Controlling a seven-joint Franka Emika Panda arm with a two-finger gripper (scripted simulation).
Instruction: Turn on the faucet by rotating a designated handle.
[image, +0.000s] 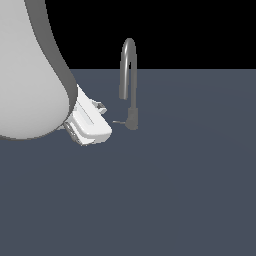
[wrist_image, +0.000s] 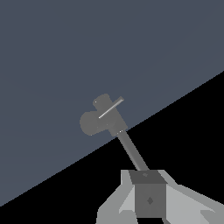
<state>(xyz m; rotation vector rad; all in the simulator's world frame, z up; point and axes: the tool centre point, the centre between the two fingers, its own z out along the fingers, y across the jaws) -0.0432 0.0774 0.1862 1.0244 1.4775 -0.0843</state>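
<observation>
Gripper (image: 95, 116) sits low beside the faucet (image: 129, 75), just short of the handle (image: 119, 121); whether its jaws are spread or closed I cannot tell. That thin rod juts from the faucet's base, far back on the surface (image: 175, 190). Best approach: meet the lever near its tip, then sweep it around the base without striking the spout.

The faucet (image: 130, 85) is standing on the table (image: 175, 190), its handle (image: 119, 121) jutting toward the exterior view's left, where the gripper (image: 102, 107) is sitting just beside it, apart.
</observation>
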